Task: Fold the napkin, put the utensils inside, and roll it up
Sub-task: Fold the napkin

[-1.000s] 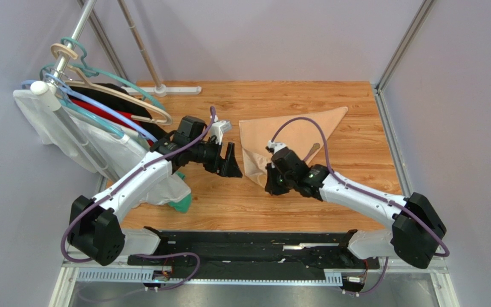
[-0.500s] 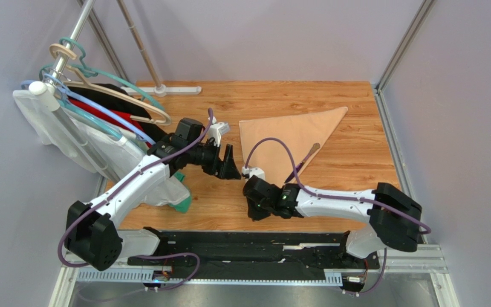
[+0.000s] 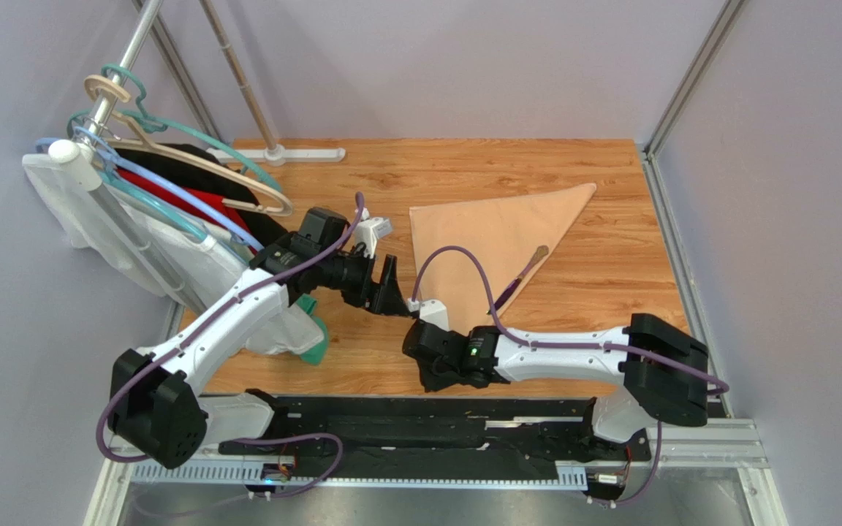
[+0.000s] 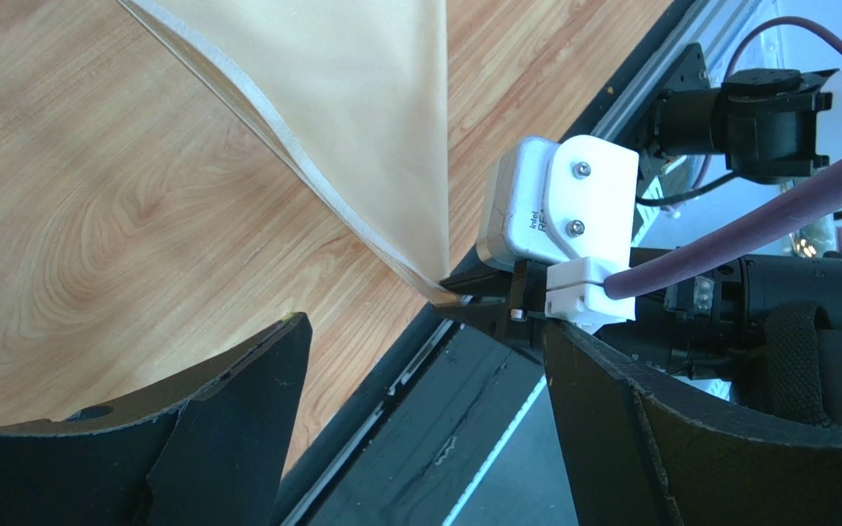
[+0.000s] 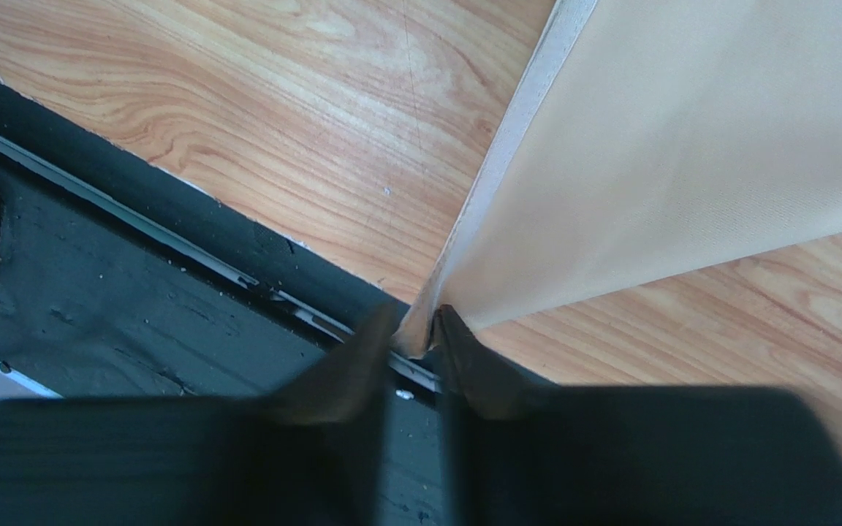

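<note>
While the right tool is releasing cloth at the desk's near edge, step in hand: folding, I am judging. The napkin is already lying doubled into a triangle, so this looks like the fold being laid flat.
napkin: lying on the desk, right of its middle, one point aiming at the desk's far right corner, the nearest point reaching the desk's near edge.
right tool: hanging low over the desk's near edge, jaws standing almost together, parting around the napkin's nearest corner.
left tool: hovering over the desk's left-middle, jaws gaping wide, holding nothing.
utensils: one purple-and-tan piece is showing, lying slantwise right of the desk's middle by the napkin's long edge; whether it is touching cloth I am not able to tell.
next move: I am expecting it to call for backing off the corner without dragging the layers apart, then fetching the utensils and laying them on the triangle before any rolling.
</note>
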Controlling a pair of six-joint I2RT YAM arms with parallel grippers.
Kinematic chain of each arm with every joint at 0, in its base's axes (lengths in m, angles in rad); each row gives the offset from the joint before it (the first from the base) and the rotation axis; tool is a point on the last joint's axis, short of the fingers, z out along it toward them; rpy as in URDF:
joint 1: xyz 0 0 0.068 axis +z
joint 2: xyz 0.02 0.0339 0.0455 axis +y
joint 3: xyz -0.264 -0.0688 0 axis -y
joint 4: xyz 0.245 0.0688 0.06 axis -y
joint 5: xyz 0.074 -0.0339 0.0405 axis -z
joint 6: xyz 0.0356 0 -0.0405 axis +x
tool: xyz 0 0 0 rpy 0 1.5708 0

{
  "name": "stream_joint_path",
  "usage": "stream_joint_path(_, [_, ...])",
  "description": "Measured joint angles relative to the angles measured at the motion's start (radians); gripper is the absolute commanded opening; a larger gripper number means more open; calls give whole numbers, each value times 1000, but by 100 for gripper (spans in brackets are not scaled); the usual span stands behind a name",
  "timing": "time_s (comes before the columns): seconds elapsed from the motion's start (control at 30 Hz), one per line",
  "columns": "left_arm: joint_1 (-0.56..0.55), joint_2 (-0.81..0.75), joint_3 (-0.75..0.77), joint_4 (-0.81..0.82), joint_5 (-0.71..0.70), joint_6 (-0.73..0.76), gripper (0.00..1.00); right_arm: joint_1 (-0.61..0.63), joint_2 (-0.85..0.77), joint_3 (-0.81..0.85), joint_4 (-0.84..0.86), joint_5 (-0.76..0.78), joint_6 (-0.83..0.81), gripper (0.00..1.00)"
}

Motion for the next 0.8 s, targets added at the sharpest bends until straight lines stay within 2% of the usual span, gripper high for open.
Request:
stream_joint_path(0.07, [0,0,0,-3,0,1,87,5,-1,6,-15,0,2,47])
stream_joint_path(0.27, [0,0,0,-5,23,-3,87,16,-54,3,-76,10,-29,47])
stream_joint_path(0.47, [-2,-3,0,-9,45,-3,87,20,-89,-39,-71,8,-205,49])
stream_joint_path(0.63, [-1,5,0,20,-4,-3,87,72,-70,-40,6,-42,-401,50])
stream_joint_path(0.8, [-1,7,0,28,-31,-3,87,93,-48,-40,72,-72,-518,50])
